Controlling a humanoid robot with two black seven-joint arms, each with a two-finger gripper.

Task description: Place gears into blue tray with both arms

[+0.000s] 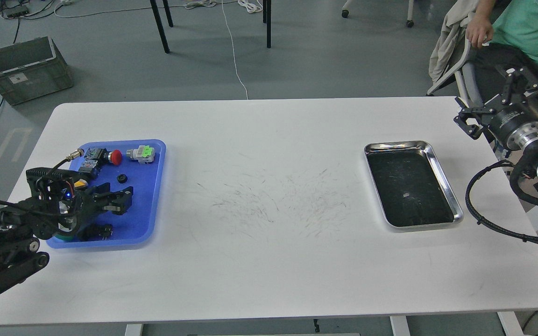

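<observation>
The blue tray (154,205) lies at the table's left and holds several push-button switches. One small black gear (122,178) rests on the tray floor near its middle. My left gripper (120,199) hovers over the tray just in front of that gear, fingers pointing right and slightly apart, with nothing seen between them. The left arm hides the tray's near-left part. My right gripper (491,100) is off the table's far right corner, lifted, its fingers spread wide and empty.
A shiny steel tray (442,172) with a dark bottom sits at the right, a tiny grey chip (405,195) inside. A red-capped switch (115,157) and a green-topped one (142,153) stand at the blue tray's back. A seated person (521,28) is beyond the far right corner.
</observation>
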